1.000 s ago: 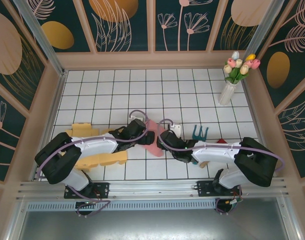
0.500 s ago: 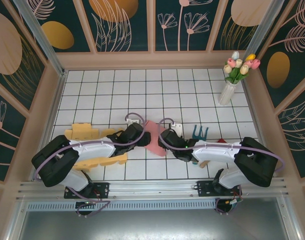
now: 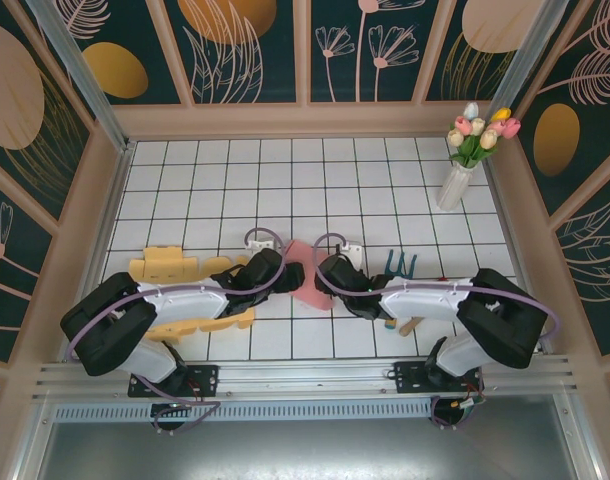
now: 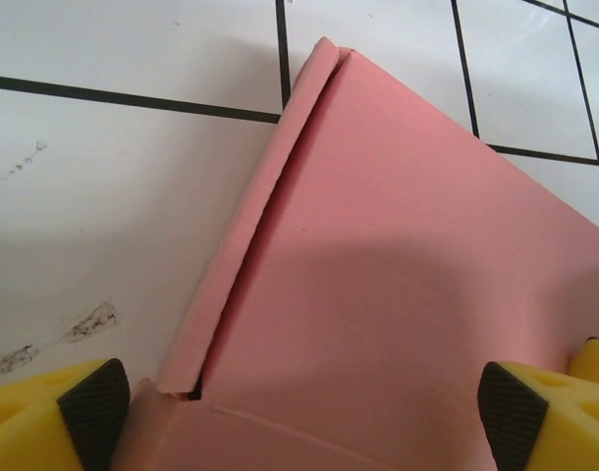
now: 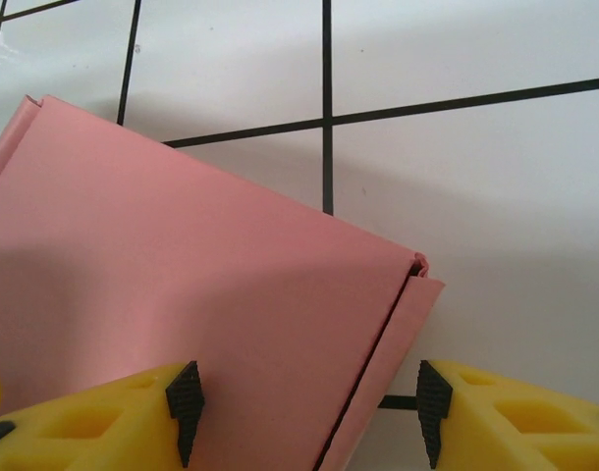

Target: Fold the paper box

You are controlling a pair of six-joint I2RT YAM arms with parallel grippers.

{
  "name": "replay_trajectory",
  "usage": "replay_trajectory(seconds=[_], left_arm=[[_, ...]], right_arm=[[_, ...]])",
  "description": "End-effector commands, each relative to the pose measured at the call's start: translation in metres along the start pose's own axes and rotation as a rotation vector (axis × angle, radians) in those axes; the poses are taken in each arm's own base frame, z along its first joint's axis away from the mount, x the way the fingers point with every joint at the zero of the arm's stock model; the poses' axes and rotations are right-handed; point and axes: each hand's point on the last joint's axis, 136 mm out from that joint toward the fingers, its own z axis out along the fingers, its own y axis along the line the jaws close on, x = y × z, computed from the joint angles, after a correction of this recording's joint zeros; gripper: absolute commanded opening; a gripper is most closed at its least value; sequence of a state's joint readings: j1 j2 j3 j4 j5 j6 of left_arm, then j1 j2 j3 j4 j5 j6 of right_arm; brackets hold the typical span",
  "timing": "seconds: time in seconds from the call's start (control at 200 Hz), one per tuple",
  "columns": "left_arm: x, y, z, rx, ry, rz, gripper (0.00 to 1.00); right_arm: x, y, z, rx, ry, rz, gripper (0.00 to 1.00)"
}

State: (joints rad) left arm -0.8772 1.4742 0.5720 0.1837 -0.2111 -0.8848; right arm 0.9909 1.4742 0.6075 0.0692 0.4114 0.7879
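Over the box [image 4: 398, 255], left arm [image 3: 185, 295], right arm [image 3: 425, 298], both outstretched.

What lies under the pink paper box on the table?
The pink paper box lies on the white tiled table, whose black grid lines run out from beneath its edges. Anything directly below it is covered.
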Motion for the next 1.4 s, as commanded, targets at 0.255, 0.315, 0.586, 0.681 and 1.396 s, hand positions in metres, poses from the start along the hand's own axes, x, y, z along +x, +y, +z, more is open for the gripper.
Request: replay_trajectory(seconds=[0.255,0.315,0.586,0.681,1.396], left_arm=[[-0.008,-0.007,0.005,-0.022,-0.012,-0.075,0.98],[-0.007,-0.004,0.007,-0.036,-0.016,-0.084,0.97],[-0.004,0.011,0.014,-0.103,-0.032,-0.079,0.92],[-0.004,0.014,0.015,-0.114,-0.037,-0.072,0.91],[-0.002,0.021,0.017,-0.133,-0.047,-0.070,0.87]], right_arm=[[0.004,-0.003,0.010,0.004,0.036,-0.030,0.63],[0.004,-0.002,0.010,0.003,0.035,-0.031,0.63],[0.003,-0.006,0.007,0.011,0.031,-0.042,0.63],[0.002,-0.006,0.006,0.010,0.030,-0.050,0.63],[0.026,0.025,-0.043,-0.067,0.024,0.094,0.57]])
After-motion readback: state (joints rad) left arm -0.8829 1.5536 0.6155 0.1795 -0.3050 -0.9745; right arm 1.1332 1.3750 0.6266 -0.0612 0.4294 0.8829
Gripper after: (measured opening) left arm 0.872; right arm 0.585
